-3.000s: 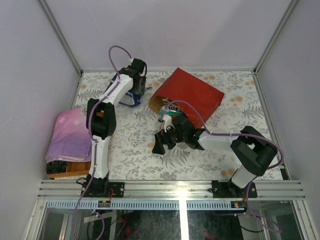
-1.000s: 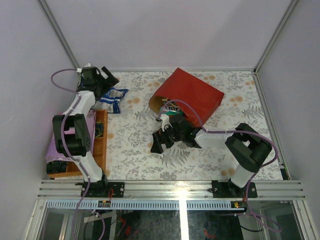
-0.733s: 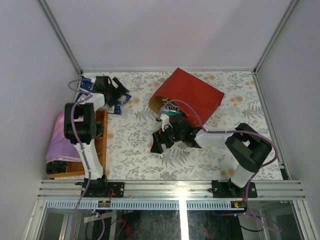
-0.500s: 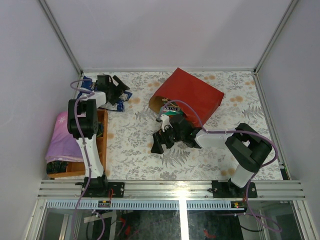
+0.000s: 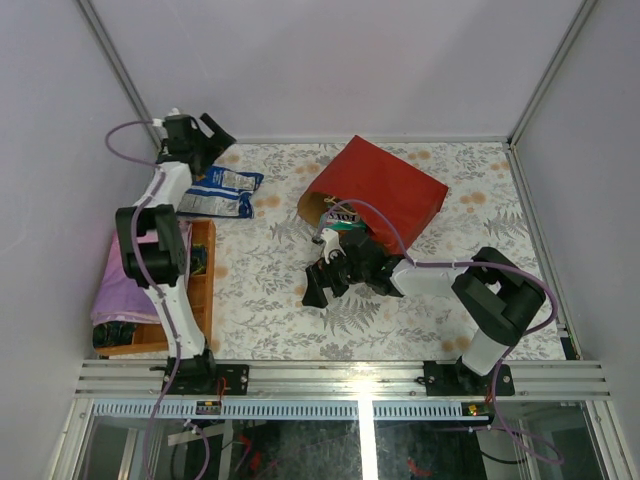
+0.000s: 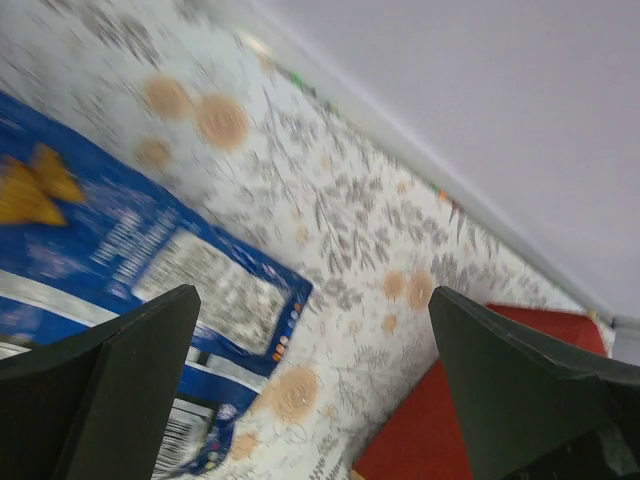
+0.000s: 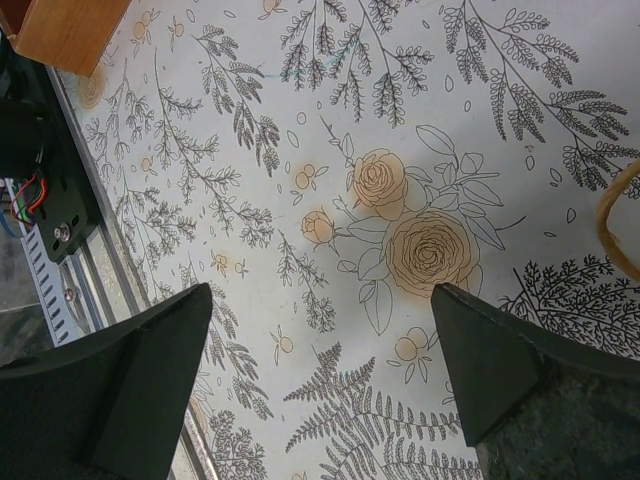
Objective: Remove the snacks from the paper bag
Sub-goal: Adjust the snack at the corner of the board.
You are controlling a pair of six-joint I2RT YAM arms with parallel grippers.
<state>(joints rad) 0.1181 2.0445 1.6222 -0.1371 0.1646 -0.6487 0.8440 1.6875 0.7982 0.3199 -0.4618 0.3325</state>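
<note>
The red paper bag [image 5: 378, 192] lies on its side at the back centre, its mouth facing the near left. A green snack packet [image 5: 338, 229] shows in the mouth. Blue-and-white snack packs [image 5: 222, 192] lie flat at the back left, and again in the left wrist view as the blue pack [image 6: 120, 265], beside the bag's red corner [image 6: 480, 425]. My left gripper [image 5: 212, 131] hangs open by the back wall, just behind those packs and holding nothing; seen from its wrist, the left gripper [image 6: 312, 385] is empty. My right gripper [image 5: 318, 284] [image 7: 322, 375] stands open over bare tablecloth in front of the bag's mouth.
An orange-brown wooden tray [image 5: 201, 285] with a pink folded cloth [image 5: 122, 285] in it sits at the left edge; the tray's corner [image 7: 58, 28] shows in the right wrist view. A tan twine handle [image 7: 607, 225] lies by the right gripper. Walls close in the back and sides.
The left arm swung left over the blue-and-white packs and back toward the back-left corner, jaws opening wider. The packs stay on the table. The right arm has barely moved.
</note>
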